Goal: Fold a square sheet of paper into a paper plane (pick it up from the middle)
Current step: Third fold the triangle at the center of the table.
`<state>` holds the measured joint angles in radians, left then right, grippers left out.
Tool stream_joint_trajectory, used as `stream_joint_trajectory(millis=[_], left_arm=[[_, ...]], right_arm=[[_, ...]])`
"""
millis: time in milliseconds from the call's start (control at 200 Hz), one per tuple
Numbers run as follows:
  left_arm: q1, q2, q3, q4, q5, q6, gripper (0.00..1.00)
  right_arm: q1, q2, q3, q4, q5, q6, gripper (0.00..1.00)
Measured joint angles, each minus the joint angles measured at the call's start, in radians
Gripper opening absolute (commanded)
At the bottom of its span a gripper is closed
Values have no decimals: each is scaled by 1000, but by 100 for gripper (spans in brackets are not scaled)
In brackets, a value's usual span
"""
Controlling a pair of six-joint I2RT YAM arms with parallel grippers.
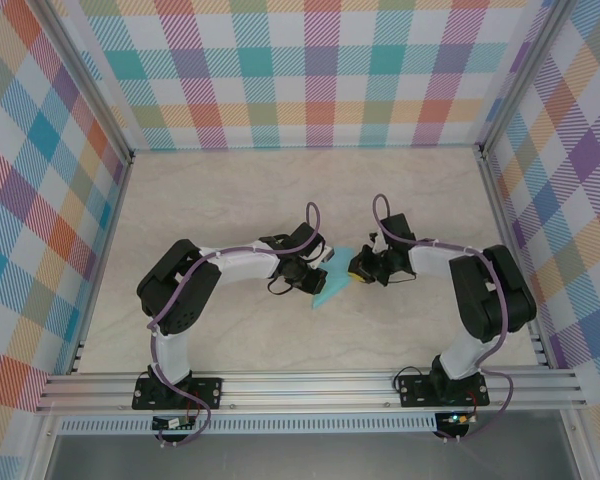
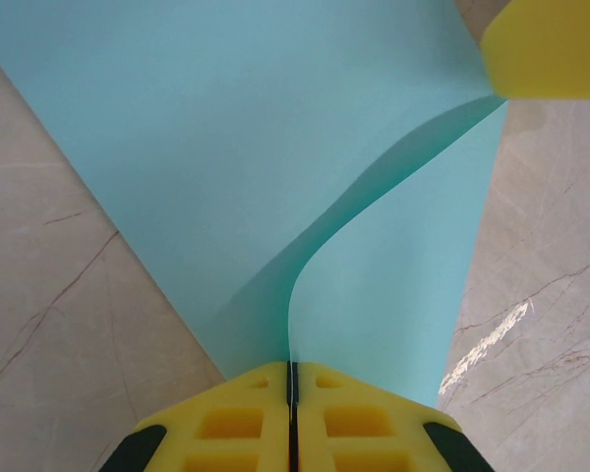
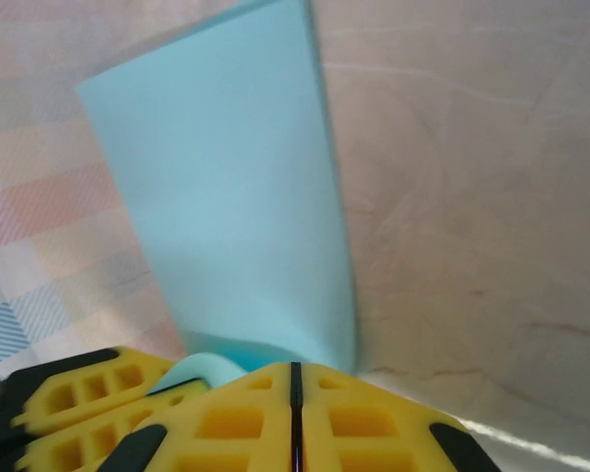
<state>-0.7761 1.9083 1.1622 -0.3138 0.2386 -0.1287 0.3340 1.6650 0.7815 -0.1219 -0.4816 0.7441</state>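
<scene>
The square sheet of paper (image 1: 330, 291) is light turquoise and lies bent between my two grippers on the middle of the table. My left gripper (image 1: 318, 277) is shut on one edge of it. In the left wrist view the sheet (image 2: 275, 147) curls up out of the closed yellow jaws of that gripper (image 2: 293, 372). My right gripper (image 1: 356, 268) pinches the opposite part. In the right wrist view the sheet (image 3: 236, 216) lies beyond the closed jaws of this gripper (image 3: 295, 372). The left gripper's yellow fingers (image 3: 88, 393) clamp the paper at the lower left there. The paper plane is still being folded.
The tabletop (image 1: 230, 190) is pale marble, bare around the arms. Plaid walls (image 1: 320, 70) close it in at the back and on both sides. An aluminium rail (image 1: 310, 390) runs along the near edge, where both arm bases are bolted.
</scene>
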Motion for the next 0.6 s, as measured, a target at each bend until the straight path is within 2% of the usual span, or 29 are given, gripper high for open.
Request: stream_joint_trajectory(millis=[260, 600], left_arm=[[0, 0, 0, -1, 0, 0, 8], [0, 0, 2, -2, 0, 3, 9]], right_arm=[[60, -16, 0, 43, -64, 14, 10], [82, 84, -5, 63, -60, 11, 9]])
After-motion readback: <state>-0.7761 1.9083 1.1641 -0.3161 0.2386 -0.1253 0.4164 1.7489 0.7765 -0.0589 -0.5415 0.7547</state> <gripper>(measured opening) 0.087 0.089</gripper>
